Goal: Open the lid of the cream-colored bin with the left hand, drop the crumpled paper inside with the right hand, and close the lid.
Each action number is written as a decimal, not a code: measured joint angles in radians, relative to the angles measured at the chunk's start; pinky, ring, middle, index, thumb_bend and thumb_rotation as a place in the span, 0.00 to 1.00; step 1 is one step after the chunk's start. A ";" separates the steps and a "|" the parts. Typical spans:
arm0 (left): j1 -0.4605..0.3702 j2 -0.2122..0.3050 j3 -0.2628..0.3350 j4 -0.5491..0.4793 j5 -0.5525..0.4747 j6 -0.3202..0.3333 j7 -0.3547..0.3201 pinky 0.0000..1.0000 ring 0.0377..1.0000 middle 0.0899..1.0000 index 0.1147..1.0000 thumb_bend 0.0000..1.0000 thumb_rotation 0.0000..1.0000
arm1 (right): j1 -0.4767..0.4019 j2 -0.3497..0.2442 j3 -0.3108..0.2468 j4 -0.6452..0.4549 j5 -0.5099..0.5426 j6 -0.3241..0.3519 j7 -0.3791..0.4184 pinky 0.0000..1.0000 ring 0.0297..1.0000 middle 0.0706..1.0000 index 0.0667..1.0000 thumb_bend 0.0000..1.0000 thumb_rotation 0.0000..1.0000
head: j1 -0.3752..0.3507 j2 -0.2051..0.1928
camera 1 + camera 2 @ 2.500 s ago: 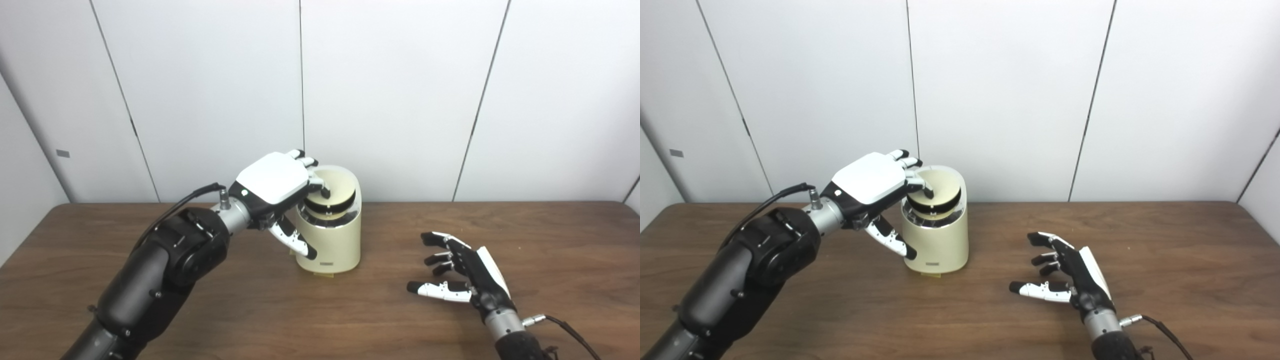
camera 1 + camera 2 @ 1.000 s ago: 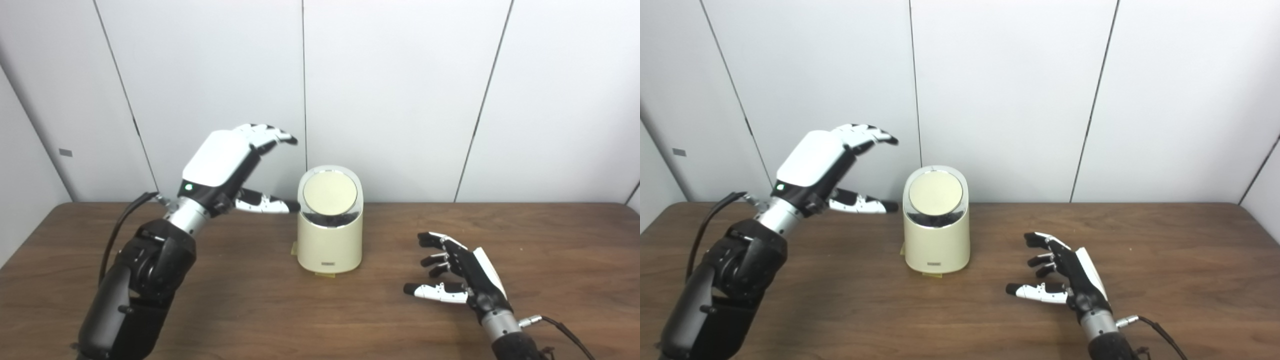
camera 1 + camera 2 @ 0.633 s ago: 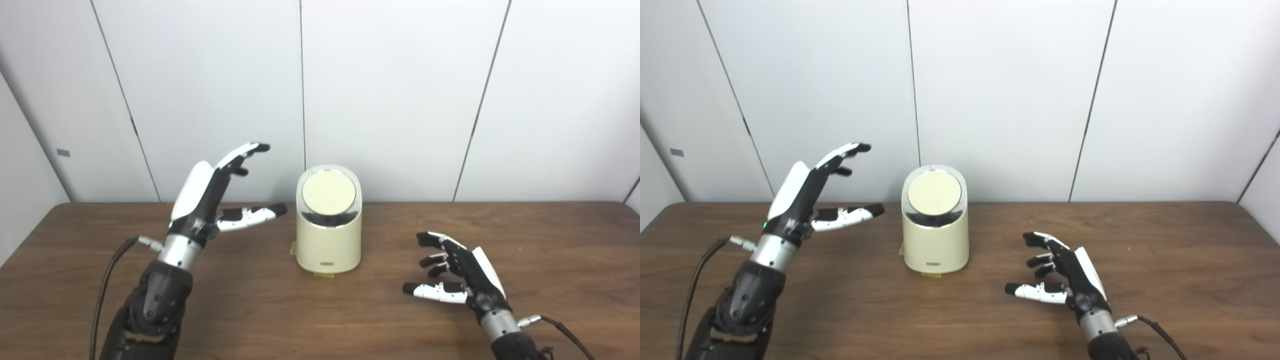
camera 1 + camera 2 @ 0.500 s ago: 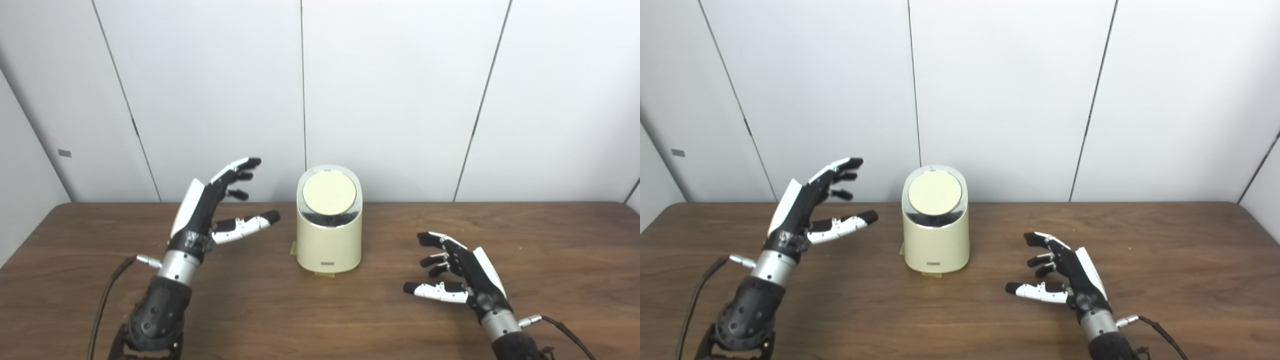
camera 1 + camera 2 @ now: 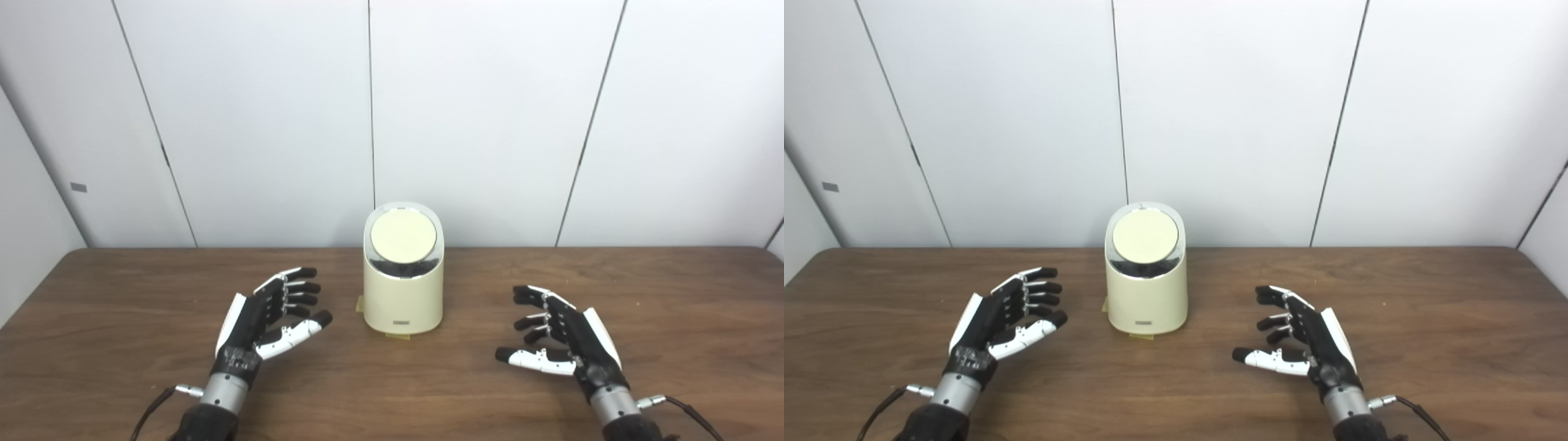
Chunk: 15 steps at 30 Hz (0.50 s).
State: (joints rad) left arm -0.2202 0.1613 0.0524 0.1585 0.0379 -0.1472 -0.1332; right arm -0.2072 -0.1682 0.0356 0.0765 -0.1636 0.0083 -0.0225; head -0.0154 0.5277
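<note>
Lowered from beside the bin, the left hand (image 5: 266,318) now rests low over the table (image 5: 122,294), fingers spread, holding nothing. Right hand (image 5: 563,349) stays spread, empty. Between them, farther back, the cream-colored bin (image 5: 402,294) stands free, lid (image 5: 403,236) closed.

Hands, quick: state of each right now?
Left hand: open, holding nothing.
Right hand: open, holding nothing.
</note>
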 measured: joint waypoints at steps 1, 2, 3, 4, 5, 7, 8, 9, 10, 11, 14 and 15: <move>0.003 0.000 -0.002 0.008 -0.004 -0.001 -0.001 0.61 0.67 0.70 0.77 0.79 0.31 | 0.001 0.007 -0.004 0.000 0.006 -0.004 -0.001 0.51 0.60 0.76 0.76 0.79 0.21 | 0.000 0.000; 0.006 -0.001 -0.005 0.010 -0.004 -0.001 0.000 0.62 0.68 0.71 0.77 0.79 0.31 | 0.004 0.014 -0.007 0.000 0.011 -0.005 -0.002 0.51 0.60 0.76 0.77 0.80 0.22 | 0.005 0.003; 0.009 -0.002 -0.006 0.010 -0.005 -0.002 0.000 0.62 0.68 0.71 0.78 0.78 0.31 | 0.008 0.019 -0.008 0.000 0.019 -0.006 -0.002 0.52 0.61 0.76 0.77 0.80 0.23 | 0.005 0.003; 0.011 -0.003 -0.008 0.010 -0.005 -0.004 0.000 0.62 0.68 0.71 0.78 0.78 0.31 | 0.014 0.025 -0.009 0.000 0.023 -0.006 -0.002 0.52 0.61 0.76 0.78 0.80 0.23 | 0.005 0.006; 0.012 -0.003 -0.009 0.010 -0.005 -0.006 0.000 0.63 0.68 0.71 0.78 0.78 0.31 | 0.020 0.029 -0.009 -0.002 0.026 -0.006 -0.002 0.53 0.61 0.77 0.78 0.81 0.24 | 0.005 0.006; 0.012 -0.003 -0.008 0.012 -0.014 -0.017 0.000 0.62 0.68 0.72 0.78 0.78 0.30 | 0.034 0.034 -0.010 -0.009 0.030 -0.005 0.000 0.53 0.61 0.77 0.78 0.80 0.23 | 0.000 0.008; 0.012 -0.003 -0.008 0.014 -0.025 -0.026 0.000 0.62 0.68 0.72 0.78 0.78 0.30 | 0.039 0.035 -0.010 -0.014 0.033 -0.005 0.001 0.53 0.61 0.77 0.78 0.80 0.23 | 0.000 0.008; 0.012 -0.003 -0.007 0.015 -0.030 -0.034 0.000 0.62 0.68 0.72 0.78 0.79 0.31 | 0.046 0.034 -0.011 -0.021 0.036 -0.005 0.002 0.52 0.61 0.77 0.79 0.81 0.24 | 0.002 0.006; 0.012 -0.002 -0.007 0.016 -0.030 -0.036 0.001 0.63 0.69 0.72 0.78 0.79 0.32 | 0.051 0.034 -0.012 -0.027 0.037 -0.005 0.003 0.52 0.60 0.77 0.79 0.81 0.23 | 0.002 0.006; 0.012 -0.001 -0.008 0.017 -0.030 -0.036 0.001 0.63 0.69 0.72 0.78 0.79 0.32 | 0.052 0.034 -0.012 -0.030 0.037 -0.005 0.004 0.52 0.60 0.77 0.79 0.81 0.22 | 0.003 0.005; 0.012 -0.002 -0.011 0.020 -0.030 -0.036 0.001 0.63 0.69 0.72 0.77 0.79 0.31 | 0.052 0.033 -0.020 -0.030 0.045 -0.005 0.008 0.52 0.60 0.78 0.79 0.82 0.21 | 0.003 0.002; 0.012 -0.001 -0.012 0.021 -0.030 -0.036 0.001 0.63 0.69 0.72 0.77 0.79 0.31 | 0.052 0.033 -0.022 -0.031 0.048 -0.005 0.010 0.52 0.60 0.78 0.80 0.82 0.21 | 0.003 0.002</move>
State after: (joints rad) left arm -0.2079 0.1600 0.0402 0.1793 0.0079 -0.1833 -0.1322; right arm -0.1554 -0.1354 0.0133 0.0460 -0.1157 0.0031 -0.0126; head -0.0123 0.5292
